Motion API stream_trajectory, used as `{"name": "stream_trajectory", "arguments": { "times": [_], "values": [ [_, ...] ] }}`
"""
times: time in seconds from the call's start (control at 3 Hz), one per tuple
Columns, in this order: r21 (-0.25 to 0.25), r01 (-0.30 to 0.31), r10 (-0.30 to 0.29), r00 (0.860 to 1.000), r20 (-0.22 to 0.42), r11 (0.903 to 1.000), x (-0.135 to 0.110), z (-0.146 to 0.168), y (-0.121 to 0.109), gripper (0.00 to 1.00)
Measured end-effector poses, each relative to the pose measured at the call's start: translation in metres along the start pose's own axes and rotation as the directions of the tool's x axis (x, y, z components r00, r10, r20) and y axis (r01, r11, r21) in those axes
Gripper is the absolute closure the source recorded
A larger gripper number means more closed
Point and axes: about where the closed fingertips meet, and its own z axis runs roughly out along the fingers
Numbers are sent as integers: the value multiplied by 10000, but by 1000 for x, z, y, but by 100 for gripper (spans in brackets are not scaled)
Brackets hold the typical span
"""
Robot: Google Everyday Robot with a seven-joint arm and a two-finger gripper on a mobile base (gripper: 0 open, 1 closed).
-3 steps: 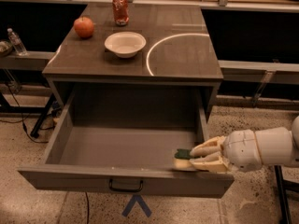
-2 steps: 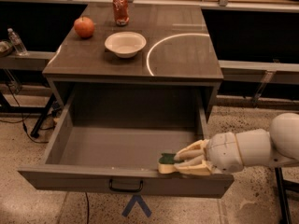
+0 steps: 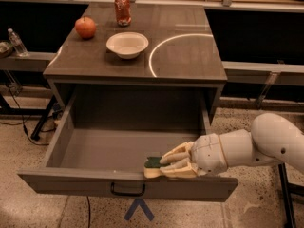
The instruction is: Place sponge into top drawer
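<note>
The top drawer [image 3: 95, 148] of the grey-brown cabinet is pulled wide open, with its black pull handle [image 3: 128, 190] in the middle of the front panel. My gripper [image 3: 164, 167] reaches in from the right, over the drawer's front right part, just behind the front panel. Its cream fingers [image 3: 173, 156] are shut on the sponge [image 3: 153, 162], whose dark green top and pale yellow foam show at the fingertips. The sponge is held up at about the height of the front panel's top edge, clear of the drawer's floor.
On the cabinet top stand a red apple [image 3: 85, 27], a white bowl [image 3: 127, 44] and a red can [image 3: 123, 10]. A water bottle [image 3: 16, 42] stands on a ledge at the left. My white arm [image 3: 266, 144] extends off to the right. Cables lie on the floor at left.
My gripper has moved left along the drawer's front, carrying the sponge further into the drawer. The drawer and the things on top have not moved.
</note>
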Motion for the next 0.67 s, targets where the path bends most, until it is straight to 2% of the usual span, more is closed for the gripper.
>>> {"name": "stream_trajectory", "arguments": {
  "times": [0.33, 0.67],
  "values": [
    [199, 427, -431, 9989, 195, 9989, -9, 2, -11, 100],
    [787, 1509, -1546, 9870, 434, 9854, -33, 11, -59, 100]
  ]
}}
